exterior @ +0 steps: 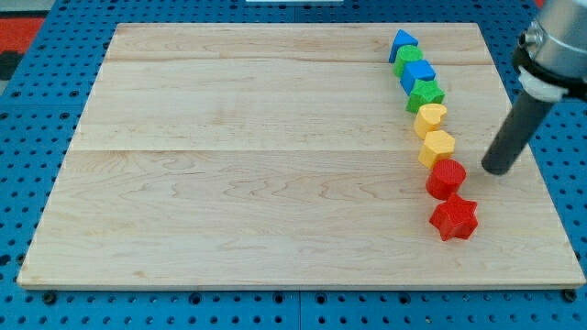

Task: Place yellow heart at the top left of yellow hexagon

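Observation:
The yellow heart [429, 116] lies on the wooden board at the view's right, touching the yellow hexagon [437, 146] just below it and slightly to its right. My tip [495, 170] rests on the board to the right of the yellow hexagon and of the red round block [446, 178], apart from both. The rod slants up to the view's top right.
The blocks form a column: blue block [402, 44], green block [408, 60], blue block [418, 75], green star [426, 94], then the yellows, red round block and red star [454, 218]. The board's right edge [541, 174] is close to my tip.

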Controlling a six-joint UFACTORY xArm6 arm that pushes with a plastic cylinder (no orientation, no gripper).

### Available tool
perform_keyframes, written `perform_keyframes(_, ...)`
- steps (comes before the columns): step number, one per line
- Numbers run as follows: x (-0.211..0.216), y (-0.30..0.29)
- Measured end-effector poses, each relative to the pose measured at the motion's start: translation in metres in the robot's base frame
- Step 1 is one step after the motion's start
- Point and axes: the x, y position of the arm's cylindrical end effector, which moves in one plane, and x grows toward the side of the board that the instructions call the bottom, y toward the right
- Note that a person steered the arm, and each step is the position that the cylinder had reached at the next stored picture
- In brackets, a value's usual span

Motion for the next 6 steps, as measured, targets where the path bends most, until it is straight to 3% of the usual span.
perform_keyframes(1,-0.027,-0.081)
perform_keyframes(3,-0.027,-0.083)
perform_keyframes(4,-0.03,-0.063)
perform_keyframes(5,-0.03,-0.006)
perform_keyframes(6,-0.038,0.006)
